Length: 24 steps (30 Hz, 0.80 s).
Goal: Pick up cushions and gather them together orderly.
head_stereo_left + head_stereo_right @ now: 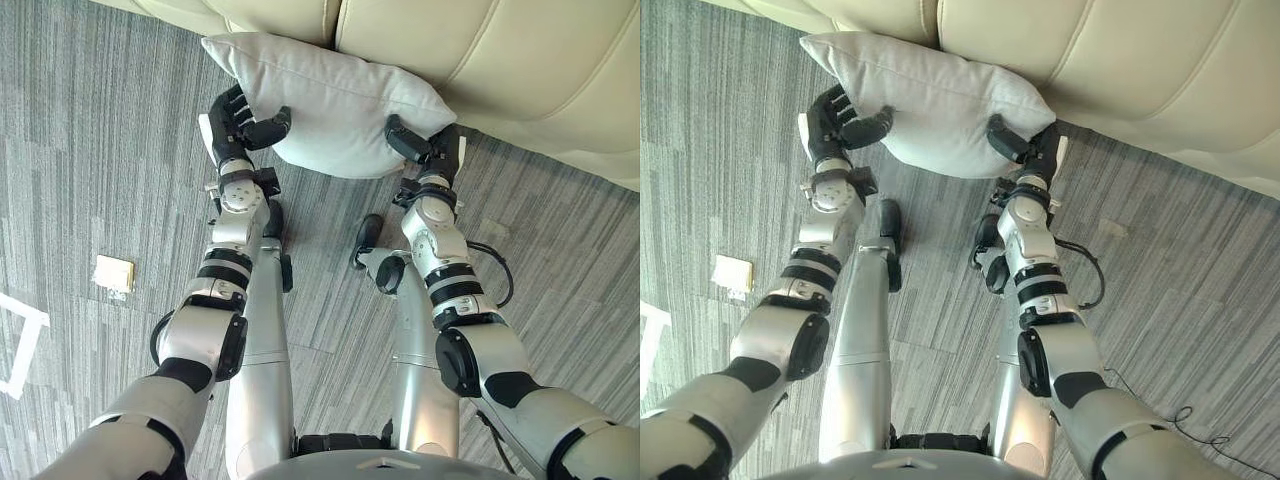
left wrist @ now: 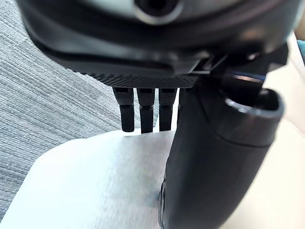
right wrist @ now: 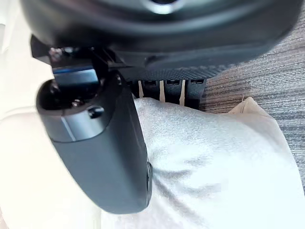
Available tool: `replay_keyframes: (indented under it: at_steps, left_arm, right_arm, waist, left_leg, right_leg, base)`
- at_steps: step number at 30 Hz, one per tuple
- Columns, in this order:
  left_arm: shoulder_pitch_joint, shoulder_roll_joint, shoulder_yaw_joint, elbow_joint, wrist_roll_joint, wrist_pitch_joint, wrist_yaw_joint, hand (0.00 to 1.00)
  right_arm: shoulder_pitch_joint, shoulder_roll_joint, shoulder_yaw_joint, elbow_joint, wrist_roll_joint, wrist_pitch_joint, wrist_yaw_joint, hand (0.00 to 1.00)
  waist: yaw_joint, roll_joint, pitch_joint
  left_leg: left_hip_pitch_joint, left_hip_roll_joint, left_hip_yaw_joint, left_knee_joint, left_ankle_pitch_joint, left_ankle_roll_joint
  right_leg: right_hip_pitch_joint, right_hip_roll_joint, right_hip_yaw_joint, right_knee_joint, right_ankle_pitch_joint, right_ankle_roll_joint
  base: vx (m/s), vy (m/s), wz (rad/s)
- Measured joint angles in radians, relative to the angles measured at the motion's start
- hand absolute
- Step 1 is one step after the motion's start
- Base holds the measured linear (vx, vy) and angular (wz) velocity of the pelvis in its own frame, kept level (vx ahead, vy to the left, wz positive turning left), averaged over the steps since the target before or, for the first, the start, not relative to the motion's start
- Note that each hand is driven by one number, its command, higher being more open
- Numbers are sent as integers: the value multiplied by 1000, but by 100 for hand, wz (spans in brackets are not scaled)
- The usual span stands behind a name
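Pale grey cushion [image 1: 330, 100] held off the carpet [image 1: 90, 150], just in front of cream sofa [image 1: 520, 70], top edge at the sofa front. Left robot hand [image 1: 235, 125] clamped on its left edge, thumb over, fingers behind. Right robot hand [image 1: 430, 150] clamped on its right edge the same way

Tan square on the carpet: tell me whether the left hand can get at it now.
Probably not: the left hand is curled on the cushion, shared with the right hand; the tan square lies apart on the carpet.
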Motion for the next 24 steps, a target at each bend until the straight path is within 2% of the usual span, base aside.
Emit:
replay_keyframes:
  at_steps: [2,5,9,12,16,20,24]
  left_arm:
    - [10,-5,-23,-31,0,0,2,0]
    - [83,-21,-36,-129,-17,-1,6,0]
    - [235,-38,-75,-269,-19,-11,20,0]
    - [330,-65,-90,-367,-19,-24,22,0]
    - [514,-119,-121,-536,-18,-44,21,0]
    - [669,-141,-181,-638,-19,-59,16,0]
    - [832,-147,-218,-671,-18,-64,-16,0]
  right_arm:
    - [23,-1,22,-14,0,-1,-6,0]
    - [120,1,59,-91,1,-1,-15,0]
    - [261,10,97,-208,-1,-2,-17,0]
    - [379,10,120,-339,-3,-11,-17,0]
    - [585,5,156,-554,-54,-30,-15,0]
    - [757,-22,179,-697,-91,-38,-6,0]
    - [947,-42,200,-776,-143,-45,32,0]
  waist:
    - [0,0,0]
    - [-2,2,-1]
    - [1,11,-11]
    - [4,18,-17]
    - [8,26,-30]
    - [11,30,-73]
    - [10,38,-185]
  left_leg:
    - [11,0,-1,-1,0,0]
    - [79,4,2,-23,0,0]
    - [229,14,23,-101,3,4]
    - [322,13,38,-156,8,6]
    - [497,11,64,-241,12,7]
    - [639,10,79,-316,12,7]
    - [774,11,100,-405,12,6]
  right_leg:
    - [11,0,-1,-2,1,-1]
    - [83,5,-2,-33,7,-4]
    - [226,23,6,-115,26,2]
    - [311,26,11,-165,33,9]
    - [471,28,15,-239,36,11]
    - [600,32,18,-293,32,17]
    - [717,39,19,-361,22,33]
  base:
    - [0,0,0]
    - [7,7,-8]
    - [14,15,-15]
    - [38,16,-6]
    - [97,14,-8]
    - [111,-6,-7]
    - [115,-11,-8]
